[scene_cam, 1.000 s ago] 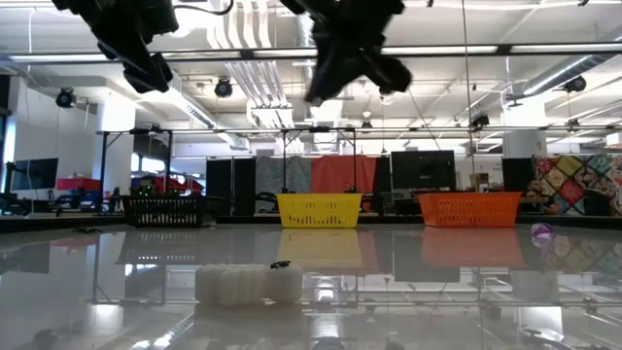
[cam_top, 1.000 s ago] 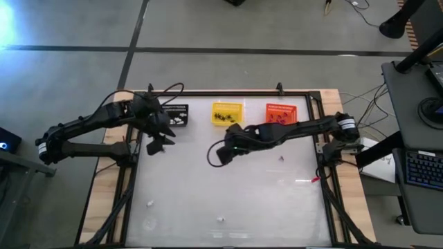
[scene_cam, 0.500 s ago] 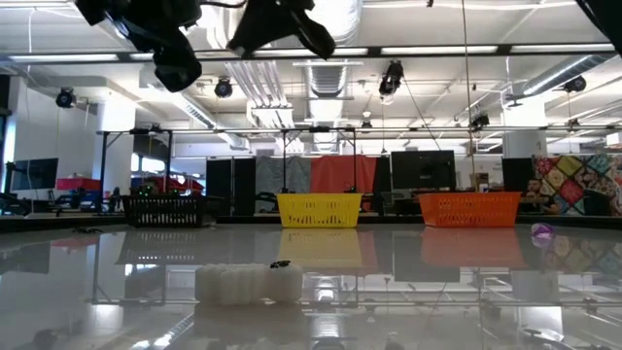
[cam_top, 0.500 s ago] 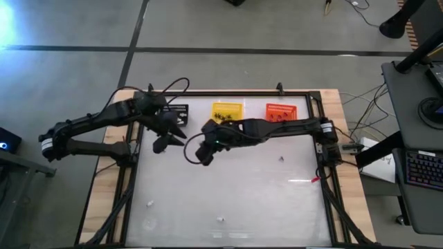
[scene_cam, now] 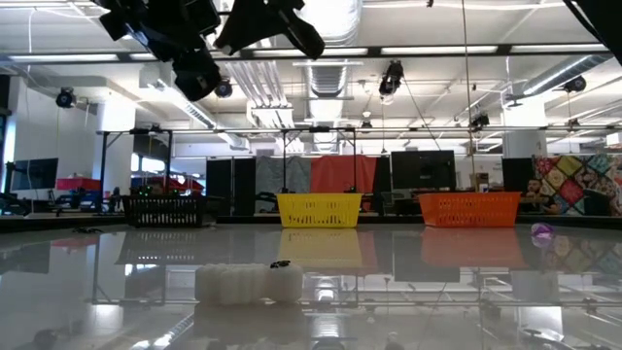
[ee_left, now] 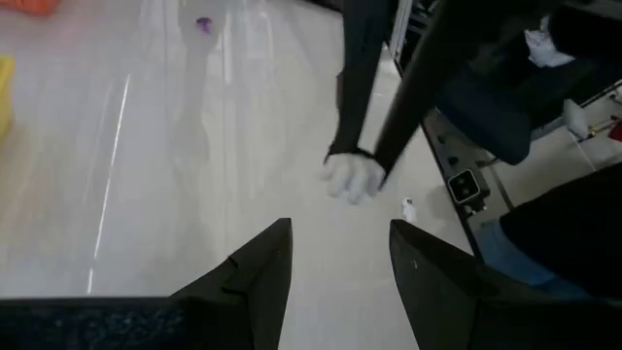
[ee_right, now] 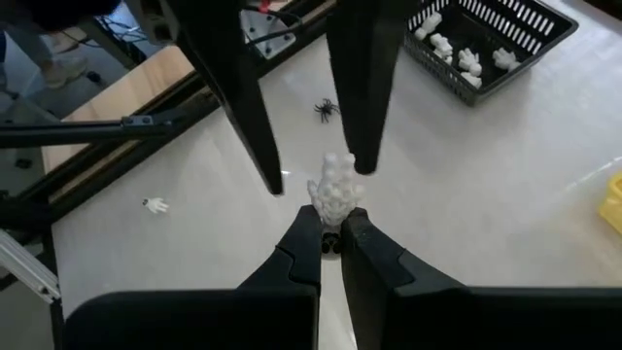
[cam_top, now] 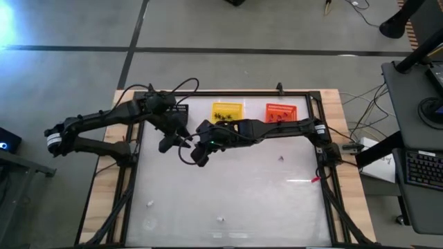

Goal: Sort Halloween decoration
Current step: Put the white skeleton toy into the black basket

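Note:
My right gripper [ee_right: 330, 231] [cam_top: 199, 156] is shut on a white knobbly trinket [ee_right: 334, 192] and holds it high over the table's left half. My left gripper [ee_left: 338, 238] [cam_top: 174, 142] is open and faces it. Its two fingers [ee_right: 255, 117] point to either side of the trinket, which shows just beyond their tips in the left wrist view [ee_left: 352, 178]. On the table lie a black spider [ee_right: 327, 109], white bits [ee_right: 154, 204] [cam_top: 221, 219] and a purple bit [ee_left: 203, 23]. The black basket [ee_right: 496, 44] holds several white bits. My right gripper pinches the white trinket by its lower end [ee_right: 332, 216] between its two fingertips. The rest of the trinket sticks out beyond the tips. It is lifted clear of the table, just beyond the left gripper's open fingers.
Black [cam_top: 178, 113], yellow [cam_top: 227, 112] and orange [cam_top: 280, 112] baskets stand in a row at the far edge. A black frame rims the table [cam_top: 131, 187]. A white lump [scene_cam: 248, 282] with a spider on it lies near the low camera.
My right gripper has swept toward the table's left, carrying the white trinket up to the left gripper. My left gripper has moved a little toward the right, meeting it. The two now stand tip to tip.

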Controlling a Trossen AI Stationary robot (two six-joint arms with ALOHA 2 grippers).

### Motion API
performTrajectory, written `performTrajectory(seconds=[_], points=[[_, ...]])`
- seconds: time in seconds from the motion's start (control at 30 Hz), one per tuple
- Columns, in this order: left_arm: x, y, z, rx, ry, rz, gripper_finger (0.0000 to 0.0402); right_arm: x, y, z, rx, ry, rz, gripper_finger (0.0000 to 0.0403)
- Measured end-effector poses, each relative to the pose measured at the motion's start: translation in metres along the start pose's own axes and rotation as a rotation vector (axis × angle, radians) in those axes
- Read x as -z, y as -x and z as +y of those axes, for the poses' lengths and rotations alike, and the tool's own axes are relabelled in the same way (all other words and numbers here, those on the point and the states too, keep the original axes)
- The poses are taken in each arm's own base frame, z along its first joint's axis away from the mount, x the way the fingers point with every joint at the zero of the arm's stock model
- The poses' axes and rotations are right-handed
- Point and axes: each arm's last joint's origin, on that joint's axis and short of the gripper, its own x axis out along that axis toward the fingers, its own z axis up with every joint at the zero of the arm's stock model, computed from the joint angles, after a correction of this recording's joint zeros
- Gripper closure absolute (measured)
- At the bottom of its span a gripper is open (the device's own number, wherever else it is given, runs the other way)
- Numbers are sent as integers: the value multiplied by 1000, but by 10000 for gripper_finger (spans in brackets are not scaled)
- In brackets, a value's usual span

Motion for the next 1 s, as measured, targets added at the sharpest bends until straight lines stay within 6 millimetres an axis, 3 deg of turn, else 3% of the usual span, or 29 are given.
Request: performTrajectory(seconds=[0.63,1.0], points=[[-8,-13,9,122,-10,-41,252,2,-2,-1,4,-24,7,390],[-10,-17,13,139,-28,-55,350,2,-2,-1,6,-27,10,390]])
